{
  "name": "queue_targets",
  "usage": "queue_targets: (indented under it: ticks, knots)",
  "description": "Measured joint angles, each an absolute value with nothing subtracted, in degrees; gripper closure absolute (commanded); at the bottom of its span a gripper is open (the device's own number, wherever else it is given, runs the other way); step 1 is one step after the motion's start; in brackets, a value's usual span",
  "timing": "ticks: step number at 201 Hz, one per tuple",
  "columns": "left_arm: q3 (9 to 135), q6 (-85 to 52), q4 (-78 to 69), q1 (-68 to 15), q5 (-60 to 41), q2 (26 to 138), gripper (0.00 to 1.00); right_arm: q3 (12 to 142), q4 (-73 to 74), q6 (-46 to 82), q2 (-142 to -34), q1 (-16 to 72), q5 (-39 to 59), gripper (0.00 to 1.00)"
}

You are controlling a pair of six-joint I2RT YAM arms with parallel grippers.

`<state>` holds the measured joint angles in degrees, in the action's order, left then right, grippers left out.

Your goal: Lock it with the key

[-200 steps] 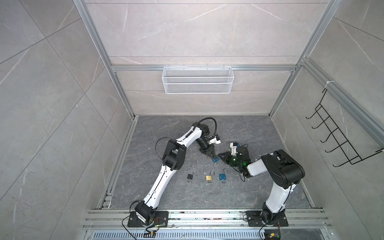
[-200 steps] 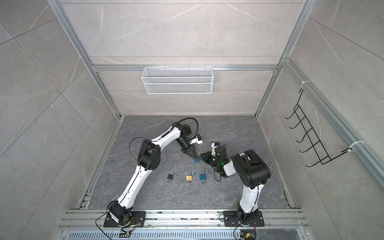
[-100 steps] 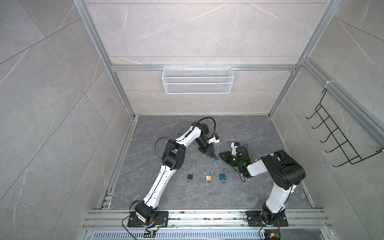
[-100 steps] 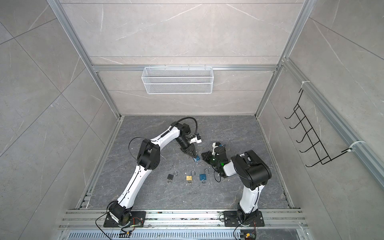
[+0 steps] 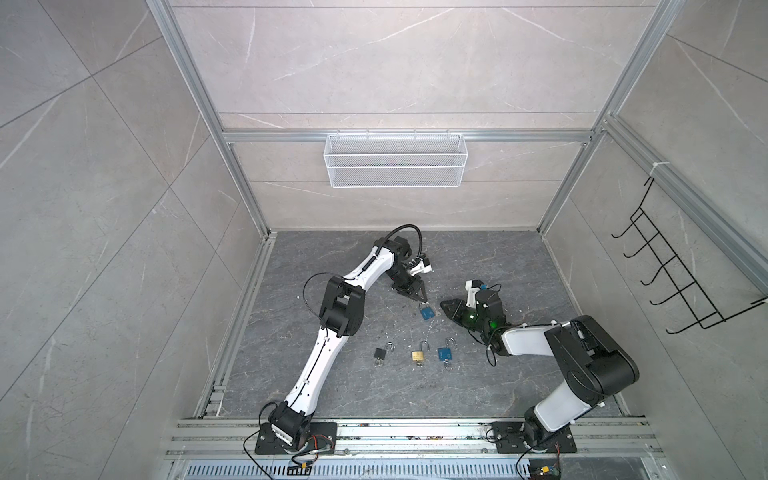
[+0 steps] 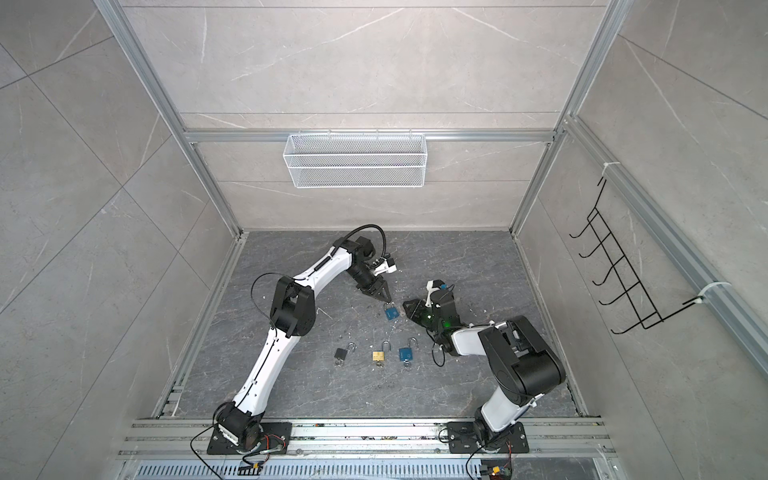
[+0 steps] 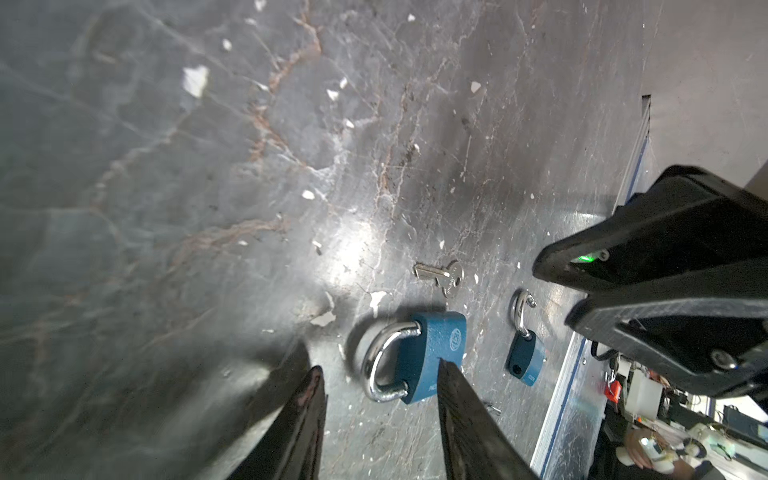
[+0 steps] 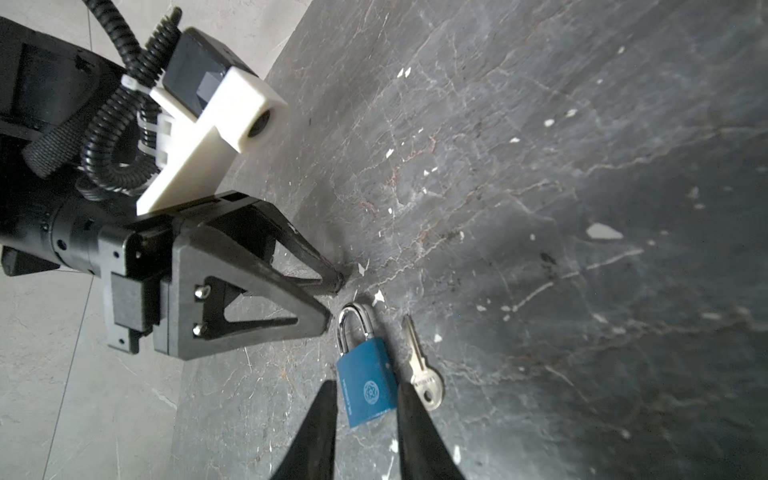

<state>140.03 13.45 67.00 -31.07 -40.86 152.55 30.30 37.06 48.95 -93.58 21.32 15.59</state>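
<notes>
1. Grey stone surface: every loose item lies flat on it.
2. Left arm and right arm reach in from opposite sides. Their tips meet over one small patch mid-surface. I judge this a two-handed job, one steadying and one turning.
3. Left pincer: fingers spread, nothing between them, tips just off the loop end of the lock.
4. Right pincer: fingers also apart, framing the lock's body in its wrist view. No squeeze visible, since the lock lies flat on the surface.
5. Three more locks lie in a row nearer the arm bases, well apart from the pincers: black padlock, brass padlock, second blue padlock. Their loops are swung open, so they are probably waiting their turn.
6. Blue padlock: lies between the two pincers, with both legs of its loop seated, so it looks shut.
7. Key: out of the lock, flat, just beside its body. This lock appears finished.
</notes>
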Motion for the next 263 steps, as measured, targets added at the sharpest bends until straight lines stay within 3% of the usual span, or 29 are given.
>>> queue_targets:
  ticks: [31,55,62,71,82,86,145,154,165,187,194,219,245,263]
  knots:
    - [135.85,9.47,59.94,-31.14,-37.71,150.06,0.44,31.79,30.98,45.67,-91.22,21.54,16.05,0.66]
    - [115.96,3.79,44.80,-31.24,-31.31,137.53,0.42,35.48,21.63,40.42,-87.53,22.41,15.94,0.57]
    - [109.10,2.22,39.90,-31.24,-29.69,132.90,0.41,36.77,18.81,38.65,-86.26,22.68,15.62,0.50]
    - [102.69,0.75,35.31,-31.24,-28.10,127.24,0.38,38.39,15.33,36.62,-84.73,23.03,14.90,0.33]
    - [95.94,-1.04,29.47,-31.24,-25.41,120.07,0.34,40.60,10.24,34.41,-82.61,23.57,13.47,0.05]
    - [94.06,-1.61,27.59,-31.24,-24.47,117.67,0.33,41.30,8.47,33.43,-81.84,23.79,12.75,0.01]
    - [79.77,-7.90,9.72,-32.18,-12.08,98.52,0.29,45.52,-10.81,30.26,-68.03,25.23,0.67,0.00]
    - [74.32,-9.98,6.81,-32.56,-10.35,96.07,0.29,45.52,-12.49,30.72,-66.65,25.08,0.14,0.08]
    - [68.29,-12.10,4.19,-33.01,-8.80,93.84,0.29,45.52,-13.80,31.66,-65.78,24.99,-0.08,0.08]
    - [59.24,-16.29,2.98,-34.28,-5.19,91.18,0.28,46.35,-17.54,32.40,-65.91,25.10,0.43,0.06]
    - [57.47,-17.65,3.33,-34.61,-4.27,90.56,0.28,46.78,-18.79,32.58,-66.24,25.26,0.43,0.01]
    - [54.76,-20.49,4.23,-35.24,-4.19,87.88,0.28,46.89,-20.32,32.82,-66.67,26.44,0.38,0.00]
    - [53.06,-22.13,3.57,-35.51,-5.32,83.57,0.28,44.10,-19.11,33.30,-65.91,28.34,1.30,0.13]
    - [51.42,-22.90,2.68,-35.77,-6.20,80.93,0.28,42.87,-18.65,34.22,-66.50,30.59,1.43,0.16]
